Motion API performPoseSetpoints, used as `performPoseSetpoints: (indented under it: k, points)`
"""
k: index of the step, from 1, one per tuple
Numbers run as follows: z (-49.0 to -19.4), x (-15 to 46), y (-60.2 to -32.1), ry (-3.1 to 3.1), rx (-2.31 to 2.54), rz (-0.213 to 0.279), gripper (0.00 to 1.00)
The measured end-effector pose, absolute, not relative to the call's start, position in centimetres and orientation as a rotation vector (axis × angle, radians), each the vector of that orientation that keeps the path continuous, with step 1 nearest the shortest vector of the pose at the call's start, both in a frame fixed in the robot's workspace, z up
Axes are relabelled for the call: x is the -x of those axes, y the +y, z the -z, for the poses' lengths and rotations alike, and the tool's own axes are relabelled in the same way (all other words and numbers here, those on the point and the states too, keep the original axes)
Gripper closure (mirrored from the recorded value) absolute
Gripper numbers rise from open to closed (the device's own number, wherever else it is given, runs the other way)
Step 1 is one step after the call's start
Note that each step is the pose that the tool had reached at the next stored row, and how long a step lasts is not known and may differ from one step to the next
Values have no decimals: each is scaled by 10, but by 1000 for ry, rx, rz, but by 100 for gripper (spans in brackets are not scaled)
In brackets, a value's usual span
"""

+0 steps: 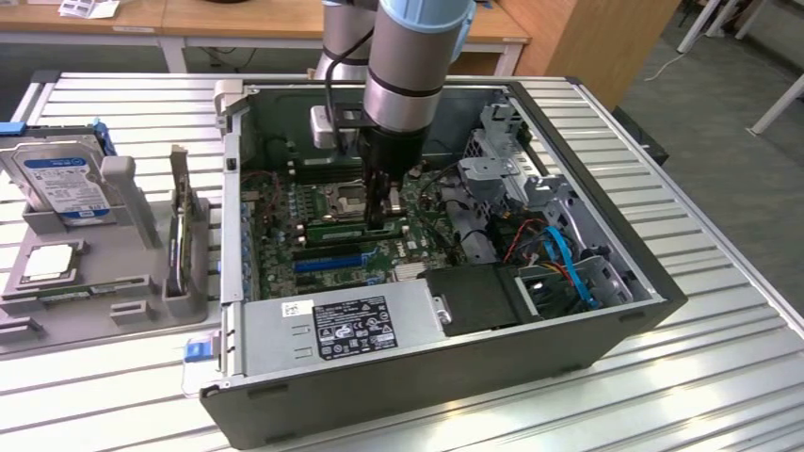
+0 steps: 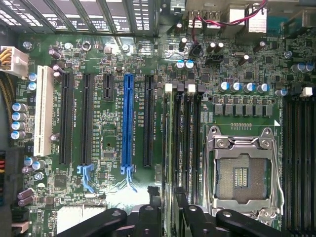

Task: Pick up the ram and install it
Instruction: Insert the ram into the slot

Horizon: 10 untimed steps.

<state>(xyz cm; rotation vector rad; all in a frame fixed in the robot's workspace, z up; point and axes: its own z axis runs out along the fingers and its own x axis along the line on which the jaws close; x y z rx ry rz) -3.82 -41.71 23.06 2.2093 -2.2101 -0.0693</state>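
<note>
The ram (image 1: 342, 229) is a thin green stick standing on edge in a motherboard slot inside the open computer case. In the wrist view the ram (image 2: 170, 138) shows edge-on, in one of the black memory slots beside the CPU socket (image 2: 242, 170). My gripper (image 1: 380, 217) reaches straight down into the case, right over one end of the stick. Seen from the wrist, my gripper (image 2: 170, 219) is open. Its black fingers (image 2: 150, 217) stand apart on either side of the ram's edge and do not clamp it.
The case walls (image 1: 377, 395), the power supply (image 1: 339, 325) and the drive cage with blue cables (image 1: 566, 264) hem in the motherboard. At the exterior view's left, a grey tray (image 1: 75, 311) carries a blue-labelled hard drive (image 1: 63, 184). A blue expansion slot (image 2: 128, 118) runs parallel to the memory slots.
</note>
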Motion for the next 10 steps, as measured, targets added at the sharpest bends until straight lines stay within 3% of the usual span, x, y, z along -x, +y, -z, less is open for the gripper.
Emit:
performPoseSetpoints:
  k: [10]
  points:
    - [-251, 38, -417, -2210, -2209, 69, 75]
